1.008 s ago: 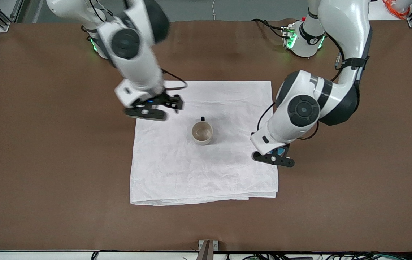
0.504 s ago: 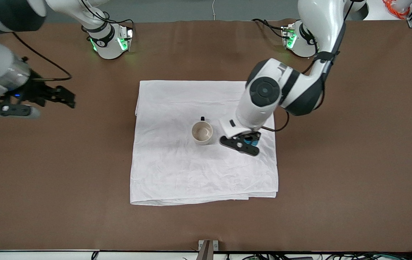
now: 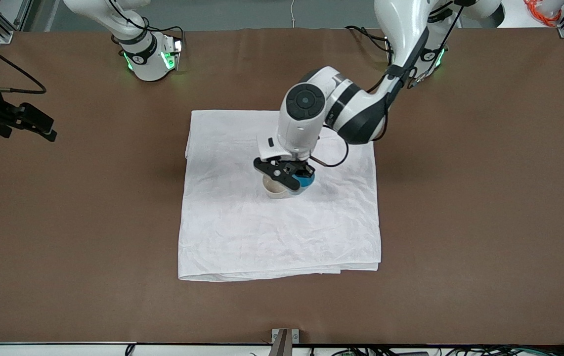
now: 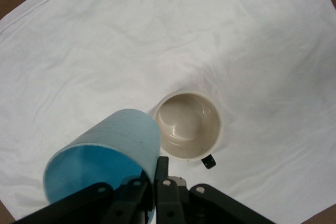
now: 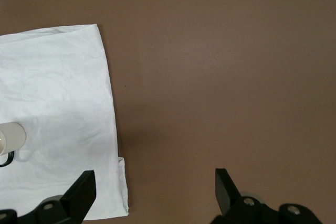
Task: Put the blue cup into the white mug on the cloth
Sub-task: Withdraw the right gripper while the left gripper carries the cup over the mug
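Note:
The white cloth (image 3: 242, 237) lies spread on the brown table. The white mug (image 3: 273, 191) stands upright near its middle, partly hidden under my left hand; in the left wrist view the mug (image 4: 189, 125) is empty, its dark handle showing. My left gripper (image 3: 295, 177) is shut on the rim of the blue cup (image 3: 306, 181) and holds it tilted just above the mug's rim, at the side toward the left arm's end. The cup (image 4: 105, 156) shows its bright blue inside. My right gripper (image 3: 44, 127) is open and empty over bare table at the right arm's end.
The right wrist view shows the open right gripper (image 5: 152, 187) over brown table, with the cloth's edge (image 5: 100, 103) and the mug (image 5: 10, 136) off to one side. Both arm bases stand along the table's edge farthest from the front camera.
My left gripper has carried the blue cup from the cloth's edge at the left arm's end across to the mug. My right arm has swung away to its own end of the table.

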Tool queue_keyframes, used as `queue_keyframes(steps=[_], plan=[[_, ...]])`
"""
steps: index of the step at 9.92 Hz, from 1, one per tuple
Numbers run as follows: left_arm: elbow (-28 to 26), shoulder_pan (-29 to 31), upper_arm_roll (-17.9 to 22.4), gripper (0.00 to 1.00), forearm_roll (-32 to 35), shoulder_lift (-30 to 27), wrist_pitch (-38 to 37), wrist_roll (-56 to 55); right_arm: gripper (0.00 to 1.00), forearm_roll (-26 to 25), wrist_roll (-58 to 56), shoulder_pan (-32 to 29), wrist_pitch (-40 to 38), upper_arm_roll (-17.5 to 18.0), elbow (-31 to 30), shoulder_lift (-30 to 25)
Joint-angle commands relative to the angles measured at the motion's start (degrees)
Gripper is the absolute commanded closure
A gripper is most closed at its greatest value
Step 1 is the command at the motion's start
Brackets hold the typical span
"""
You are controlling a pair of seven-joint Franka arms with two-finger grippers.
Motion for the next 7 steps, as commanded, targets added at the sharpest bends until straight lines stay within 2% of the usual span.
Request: queue_keyframes(steps=[1,3,5,7], plan=[[2.11,-1.61,0.14,1.0,0.1,1.93,0.57,1.12,0.0,-0.54,0.06,-1.04,-0.42,1.14,0.46,0.55],[1.93,-2.14,-0.21,1.0,0.1,2.81,0.49,2.35,0.0,-1.42,-0.81,-0.42,-0.86,1.49,0.11,0.55],[2.02,-2.84,-0.3,1.0,0.19,3.86,0.58,2.18,0.0,1.72,-6.5,-3.74,-1.04,1.67,0.02,0.2],[1.84,-4.24,-0.39,1.0,0.1,4.56,0.58,0.78,0.0,3.67,-6.88,-5.08,-0.69,1.58,0.11,0.2]])
